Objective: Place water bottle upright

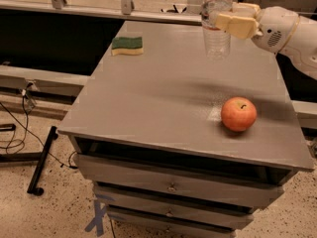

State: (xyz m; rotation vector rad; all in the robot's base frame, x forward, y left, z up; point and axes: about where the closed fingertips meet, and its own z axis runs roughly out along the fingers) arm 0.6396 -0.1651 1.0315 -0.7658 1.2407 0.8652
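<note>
One water bottle [216,41], one apple [238,114], one sponge [127,45]. The arm reaches level from the upper right over the table [148,103], its pincer [225,18] clamped around the upright bottle.

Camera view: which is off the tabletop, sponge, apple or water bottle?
The water bottle, held upright by the tool at the far right edge; sponge and apple rest on the tabletop.

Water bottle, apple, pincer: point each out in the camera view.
water bottle [217,44], camera view, lower ribbed body, below the grip.
apple [238,114], camera view, middle of its front face.
pincer [224,18], camera view, between its fingertips, shut on the water bottle above the far right of the table [148,113].
</note>
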